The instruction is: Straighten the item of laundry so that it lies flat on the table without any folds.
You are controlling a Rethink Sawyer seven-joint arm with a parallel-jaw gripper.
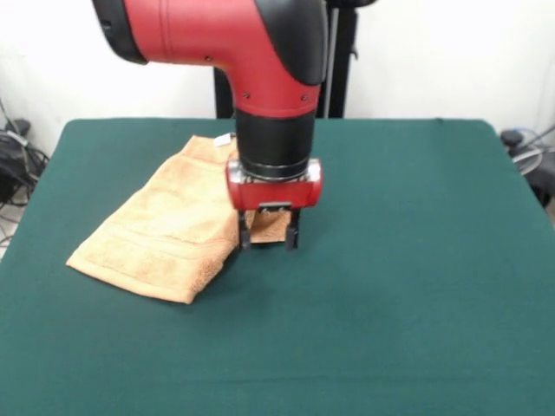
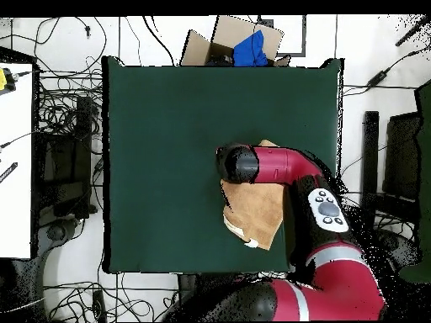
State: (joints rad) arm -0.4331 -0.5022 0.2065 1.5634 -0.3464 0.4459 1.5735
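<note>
my gripper [image 1: 270, 237] is at the towel's [image 1: 165, 230] right edge in the front view, the two dark fingers [image 1: 245, 236] spread apart with a bit of orange-tan cloth showing between them; whether the cloth is actually pinched i cannot tell, the fingers look parted rather than clamped. fingertips sit a few centimetres above the table [image 1: 416, 260] surface

towel lies on the left half of the table in the front view, nearer the far edge than the near one. it is not flat: it runs as a skewed, doubled-over shape from the far edge area down toward the left, with a woven border band visible near its near-left end and a folded edge along its near side. a small white tag [image 1: 223, 139] shows at its far end, just left of my wrist

overhead view: my arm [image 2: 286, 164] crosses over the towel [image 2: 257, 210], which lies near the table's [image 2: 160, 126] base-side right corner; a lighter rolled edge and a white tag [image 2: 251, 243] show at its lower end. gripper itself is hidden under the arm head here

cardboard box [image 2: 244, 38] with something blue sits beyond the far table edge, cables [image 2: 67, 109] on the floor around
</note>
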